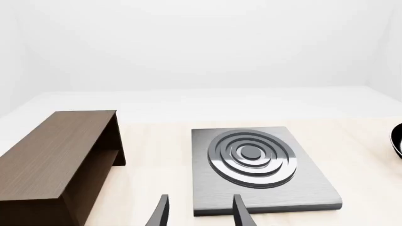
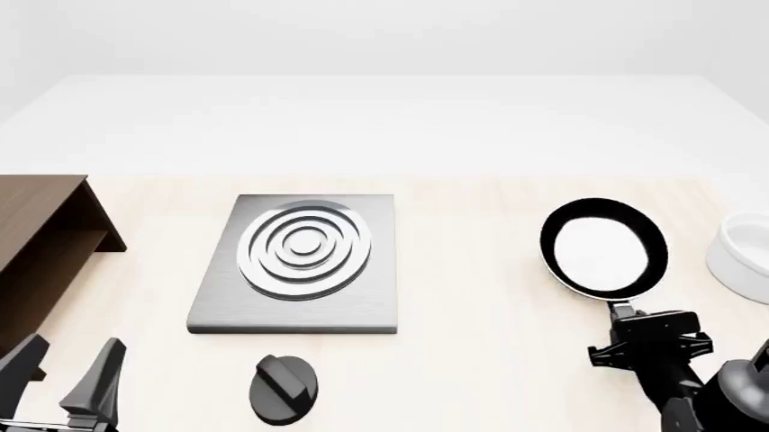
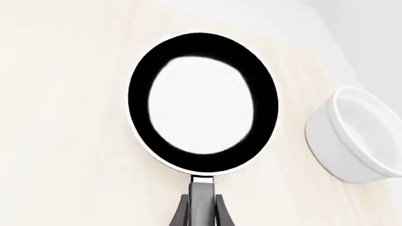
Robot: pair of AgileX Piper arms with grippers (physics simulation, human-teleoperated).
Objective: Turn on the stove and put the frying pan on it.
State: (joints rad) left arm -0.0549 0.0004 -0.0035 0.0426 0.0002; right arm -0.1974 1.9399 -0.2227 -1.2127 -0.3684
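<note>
Front view: right end effector [image 2: 628, 317] clamps frying pan [image 2: 603, 247] handle.

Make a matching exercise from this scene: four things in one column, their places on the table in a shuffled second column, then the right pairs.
Things:
1. frying pan
2. knob
3. white bowl
4. wooden cabinet

Places (front view):
A. at the table's far left edge, left of the stove
B. on the table right of the stove, its handle between the fingers of the right gripper
C. at the far right edge, just beyond the pan
D. in front of the stove's near edge, right of the left gripper

Pairs: 1-B, 2-D, 3-C, 4-A
</note>
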